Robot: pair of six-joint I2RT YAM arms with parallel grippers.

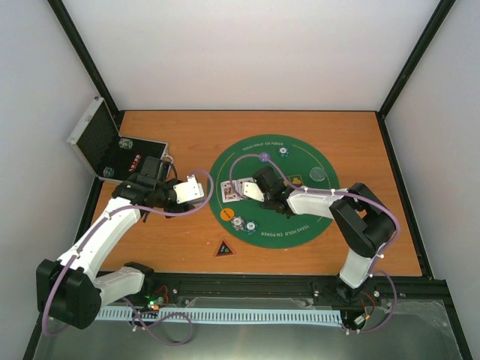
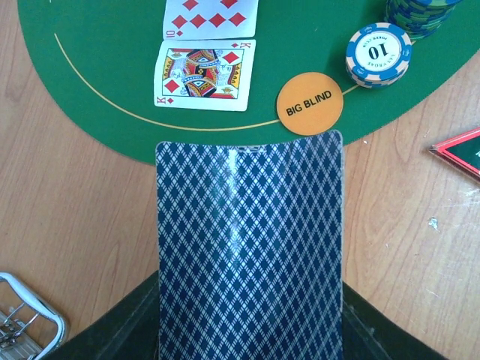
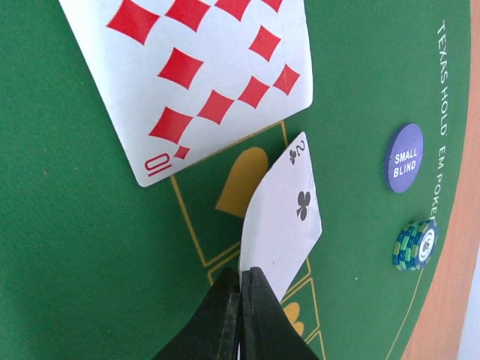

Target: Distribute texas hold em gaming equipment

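My left gripper (image 1: 189, 188) is shut on a deck of playing cards with blue diamond-pattern backs (image 2: 250, 247), held over the wood just left of the round green mat (image 1: 300, 214). The deck hides the fingertips. My right gripper (image 3: 241, 281) is shut on a two of clubs (image 3: 289, 217), held on edge over the mat's card boxes. A ten of diamonds (image 3: 202, 75) and a king of diamonds (image 2: 204, 75) lie face up on the mat. An orange BIG BLIND disc (image 2: 309, 103), a blue-white 10 chip (image 2: 379, 54) and a green-blue chip stack (image 2: 420, 15) sit near the mat's near edge.
A purple SMALL BLIND disc (image 3: 404, 157) and a green-blue chip (image 3: 416, 244) lie at the mat's far side. A clear disc (image 1: 319, 175) lies on the mat's right. A dark red-edged triangle (image 1: 224, 248) lies on the wood. The open silver case (image 1: 112, 150) stands at far left.
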